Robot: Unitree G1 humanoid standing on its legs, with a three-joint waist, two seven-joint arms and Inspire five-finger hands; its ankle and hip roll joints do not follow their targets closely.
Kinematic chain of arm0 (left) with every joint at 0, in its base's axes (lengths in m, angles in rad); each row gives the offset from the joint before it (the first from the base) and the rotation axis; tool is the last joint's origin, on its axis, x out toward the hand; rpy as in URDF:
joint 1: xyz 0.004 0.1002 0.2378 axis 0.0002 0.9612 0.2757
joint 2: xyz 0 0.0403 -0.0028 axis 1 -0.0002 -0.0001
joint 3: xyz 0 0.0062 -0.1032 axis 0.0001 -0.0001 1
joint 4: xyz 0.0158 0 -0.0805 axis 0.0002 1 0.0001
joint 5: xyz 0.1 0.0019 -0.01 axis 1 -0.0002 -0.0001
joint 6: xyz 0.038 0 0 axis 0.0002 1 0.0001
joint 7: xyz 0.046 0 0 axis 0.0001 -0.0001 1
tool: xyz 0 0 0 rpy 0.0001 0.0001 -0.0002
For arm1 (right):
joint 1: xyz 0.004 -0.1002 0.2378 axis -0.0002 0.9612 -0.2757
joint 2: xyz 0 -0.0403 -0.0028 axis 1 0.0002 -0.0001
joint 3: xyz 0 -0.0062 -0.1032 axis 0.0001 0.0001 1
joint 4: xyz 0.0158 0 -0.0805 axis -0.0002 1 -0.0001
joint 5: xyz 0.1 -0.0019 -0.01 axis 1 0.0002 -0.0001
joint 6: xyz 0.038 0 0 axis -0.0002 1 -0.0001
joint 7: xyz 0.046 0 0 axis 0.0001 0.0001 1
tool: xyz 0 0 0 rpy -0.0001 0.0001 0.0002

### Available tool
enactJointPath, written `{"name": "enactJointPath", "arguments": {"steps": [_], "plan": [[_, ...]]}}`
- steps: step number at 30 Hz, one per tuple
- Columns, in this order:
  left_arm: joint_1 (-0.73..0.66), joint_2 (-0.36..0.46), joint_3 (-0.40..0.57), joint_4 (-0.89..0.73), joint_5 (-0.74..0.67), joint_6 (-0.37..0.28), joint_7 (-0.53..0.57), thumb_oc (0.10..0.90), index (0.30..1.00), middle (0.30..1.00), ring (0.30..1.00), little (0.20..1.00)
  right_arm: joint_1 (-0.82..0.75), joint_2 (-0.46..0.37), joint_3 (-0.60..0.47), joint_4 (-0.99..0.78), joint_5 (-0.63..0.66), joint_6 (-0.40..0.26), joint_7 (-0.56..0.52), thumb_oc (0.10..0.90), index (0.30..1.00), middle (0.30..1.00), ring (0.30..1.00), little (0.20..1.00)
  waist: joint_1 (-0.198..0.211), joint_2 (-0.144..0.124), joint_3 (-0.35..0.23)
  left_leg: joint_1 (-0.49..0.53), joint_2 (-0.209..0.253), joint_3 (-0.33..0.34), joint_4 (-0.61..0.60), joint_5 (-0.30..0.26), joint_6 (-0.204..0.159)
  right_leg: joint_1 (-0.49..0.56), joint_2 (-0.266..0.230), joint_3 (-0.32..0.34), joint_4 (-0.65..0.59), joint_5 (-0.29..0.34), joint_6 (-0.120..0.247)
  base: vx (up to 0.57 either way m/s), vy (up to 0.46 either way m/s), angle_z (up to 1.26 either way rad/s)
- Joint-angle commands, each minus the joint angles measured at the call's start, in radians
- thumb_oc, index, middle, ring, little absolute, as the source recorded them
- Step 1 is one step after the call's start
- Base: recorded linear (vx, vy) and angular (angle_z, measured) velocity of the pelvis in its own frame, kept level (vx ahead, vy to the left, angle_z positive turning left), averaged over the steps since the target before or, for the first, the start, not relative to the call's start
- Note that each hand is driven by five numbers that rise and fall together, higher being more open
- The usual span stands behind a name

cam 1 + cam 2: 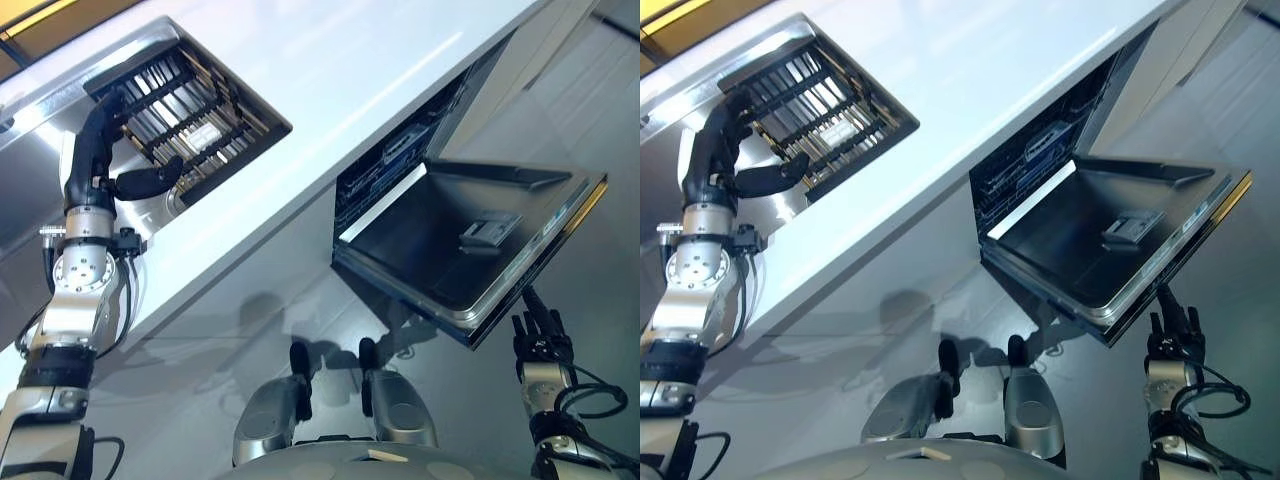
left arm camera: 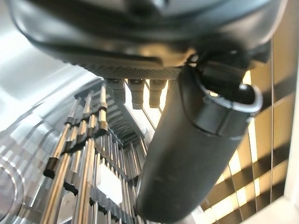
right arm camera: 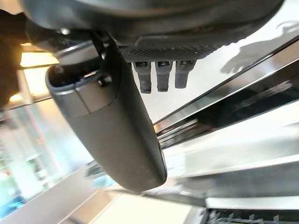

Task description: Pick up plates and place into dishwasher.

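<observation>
1. White glossy counter (image 1: 330,90) runs diagonally from about 8 o'clock to 1 o'clock across the head views.
2. Stainless steel sink (image 1: 150,215) is set into the counter at 10 o'clock; a dark wire dish rack (image 1: 190,110) with flat-lying metal rods sits inside it.
3. Left robot hand (image 1: 105,150) is at the sink's 9 o'clock edge, fingers reaching up over the near corner of the rack, thumb sticking out sideways toward 3 o'clock.
4. Left wrist view: left robot hand fingers (image 2: 136,93) extend fairly straight above the rack rods, thumb well apart from them; hand is wide, holding nothing visible. Cannot tell if the fingertips touch the rack.
5. No plate can be made out clearly; a small pale flat piece (image 2: 110,186) lies among the rods, cannot tell what it is.
6. Black and steel dishwasher (image 1: 400,160) sits under the counter at 2 o'clock, its door (image 1: 470,250) dropped open and flat, steel inner face up, a detergent compartment (image 1: 490,230) on it.
7. Right robot hand (image 1: 540,335) is at 4 o'clock, just below the door's outer edge, fingers pointing up toward it.
8. Right wrist view: right robot hand fingers (image 3: 159,74) straight, thumb spread aside; wide, holding nothing.
9. Grey floor (image 1: 300,300) lies below the counter front.
</observation>
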Motion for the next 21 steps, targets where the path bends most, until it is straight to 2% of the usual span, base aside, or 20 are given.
{"name": "enactJointPath", "arguments": {"steps": [1,7,13,14,15,16,17,18,21], "plan": [[-0.094,0.065,0.010,-0.030,-0.024,-0.066,0.077,0.800,0.900,0.900,0.900,0.900,-0.080,-0.121,-0.003,-0.001,0.031,-0.067,-0.003,0.800,0.900,0.900,0.900,0.900,-0.001,0.029,0.049,-0.082,-0.085,-0.019,0.199,-0.201,0.058,-0.104,0.035,-0.070,0.279,-0.207,-0.054,-0.09,-0.013,0.12],[-0.134,0.048,0.009,-0.063,-0.039,-0.052,0.113,0.800,0.900,0.900,0.900,0.900,-0.133,-0.150,0.005,0.055,0.034,-0.081,0.050,0.800,0.900,0.900,0.900,0.900,0.006,0.073,0.091,-0.201,-0.122,-0.027,0.324,-0.225,0.061,-0.252,0.016,-0.075,0.475,-0.271,-0.089,-0.03,0.031,0.12],[-0.138,0.035,0.017,-0.091,-0.043,-0.047,0.116,0.800,0.900,0.900,0.900,0.900,-0.145,-0.155,0.024,0.038,0.099,-0.037,0.214,0.800,0.900,0.900,0.900,0.900,0.008,0.094,0.091,-0.250,-0.139,-0.030,0.358,-0.231,0.058,-0.322,0.002,-0.064,0.535,-0.292,-0.097,0.03,0.064,0.07],[-0.136,0.035,0.021,-0.096,-0.041,-0.046,0.113,0.800,0.900,0.900,0.900,0.900,-0.146,-0.155,0.029,0.028,0.117,-0.027,0.259,0.800,0.900,0.900,0.900,0.900,0.009,0.094,0.091,-0.255,-0.141,-0.031,0.357,-0.229,0.058,-0.329,0.001,-0.062,0.537,-0.290,-0.096,0.03,0.049,0.05],[-0.131,0.035,0.027,-0.103,-0.038,-0.045,0.106,0.800,0.900,0.900,0.900,0.900,-0.147,-0.146,0.042,-0.004,0.144,0.004,0.352,0.800,0.900,0.900,0.900,0.900,0.011,0.094,0.091,-0.261,-0.143,-0.032,0.354,-0.225,0.057,-0.338,0.002,-0.059,0.533,-0.283,-0.093,0.03,0.045,0.06],[-0.130,0.037,0.028,-0.103,-0.039,-0.045,0.104,0.800,0.900,0.900,0.900,0.900,-0.147,-0.143,0.049,-0.013,0.149,0.013,0.378,0.800,0.900,0.900,0.900,0.900,0.011,0.093,0.091,-0.262,-0.142,-0.032,0.353,-0.224,0.057,-0.340,0.002,-0.058,0.531,-0.281,-0.092,0.03,0.053,0.04],[-0.128,0.041,0.033,-0.108,-0.032,-0.044,0.102,0.800,0.900,0.900,0.900,0.900,-0.152,-0.135,0.076,-0.068,0.159,0.032,0.476,0.800,0.900,0.900,0.900,0.900,0.014,0.090,0.091,-0.269,-0.141,-0.030,0.347,-0.220,0.058,-0.349,0.005,-0.055,0.524,-0.273,-0.089,0.02,0.034,0.02],[-0.126,0.043,0.036,-0.110,-0.032,-0.043,0.102,0.800,0.900,0.900,0.900,0.900,-0.153,-0.131,0.086,-0.089,0.167,0.050,0.510,0.800,0.900,0.900,0.900,0.900,0.014,0.088,0.091,-0.270,-0.140,-0.028,0.344,-0.217,0.059,-0.352,0.006,-0.055,0.521,-0.270,-0.088,0.01,0.036,-0.06],[-0.109,0.046,0.054,-0.115,-0.016,-0.048,0.101,0.800,0.900,0.900,0.900,0.900,-0.149,-0.105,0.157,-0.234,0.178,0.100,0.703,0.800,0.900,0.900,0.900,0.900,0.020,0.067,0.091,-0.273,-0.134,-0.028,0.327,-0.208,0.060,-0.350,0.015,-0.052,0.490,-0.249,-0.076,0.00,0.007,-0.16]]}}
